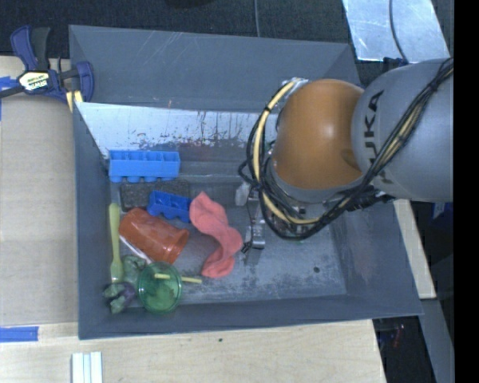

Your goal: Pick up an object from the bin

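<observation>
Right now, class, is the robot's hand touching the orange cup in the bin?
Apart. In the camera view the pink cloth lies between the hand and the orange cup, with the hand at the cloth's right edge.

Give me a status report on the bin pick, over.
Pincer low over bin floor, just beside pink cloth; hold not confirmed. Orange cup, small blue brick, green cup heaped view-left of cloth, not in the way.

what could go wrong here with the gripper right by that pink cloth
The gripper sits at the right edge of the pink cloth, so a grasp may catch only a fold and the limp cloth could slip. The orange cup lies close beside the cloth; lifting might drag or roll it.
</observation>
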{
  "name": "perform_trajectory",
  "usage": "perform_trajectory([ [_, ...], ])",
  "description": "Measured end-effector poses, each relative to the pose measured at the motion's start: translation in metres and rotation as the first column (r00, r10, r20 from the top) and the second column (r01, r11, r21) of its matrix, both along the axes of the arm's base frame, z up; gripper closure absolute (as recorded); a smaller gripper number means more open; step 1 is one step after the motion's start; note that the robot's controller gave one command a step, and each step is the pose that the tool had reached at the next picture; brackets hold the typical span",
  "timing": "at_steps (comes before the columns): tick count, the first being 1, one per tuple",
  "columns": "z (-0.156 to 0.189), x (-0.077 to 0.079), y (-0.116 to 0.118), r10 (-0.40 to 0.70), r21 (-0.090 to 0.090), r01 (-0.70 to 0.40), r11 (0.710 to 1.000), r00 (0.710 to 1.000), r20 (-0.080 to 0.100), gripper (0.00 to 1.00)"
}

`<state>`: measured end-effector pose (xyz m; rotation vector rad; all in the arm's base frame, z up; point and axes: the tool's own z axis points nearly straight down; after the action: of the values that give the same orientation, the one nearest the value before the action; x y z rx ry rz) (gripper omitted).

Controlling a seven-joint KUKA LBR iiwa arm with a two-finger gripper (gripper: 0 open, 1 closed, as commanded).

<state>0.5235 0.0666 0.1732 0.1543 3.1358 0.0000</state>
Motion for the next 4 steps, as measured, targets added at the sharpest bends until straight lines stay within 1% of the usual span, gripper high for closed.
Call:
perform_trajectory([
  [1,0.031,-0.032,0.037,-0.076,0.000,0.076,0.997,0.997,0.007,0.00],
  [2,-0.025,-0.024,0.031,-0.002,0.000,0.002,1.000,1.000,0.006,0.00],
  [3,-0.076,-0.014,0.015,0.011,0.000,-0.011,1.000,1.000,0.013,0.00],
  [4,-0.101,0.070,0.043,0.274,-0.003,-0.274,0.962,0.962,0.013,1.00],
])
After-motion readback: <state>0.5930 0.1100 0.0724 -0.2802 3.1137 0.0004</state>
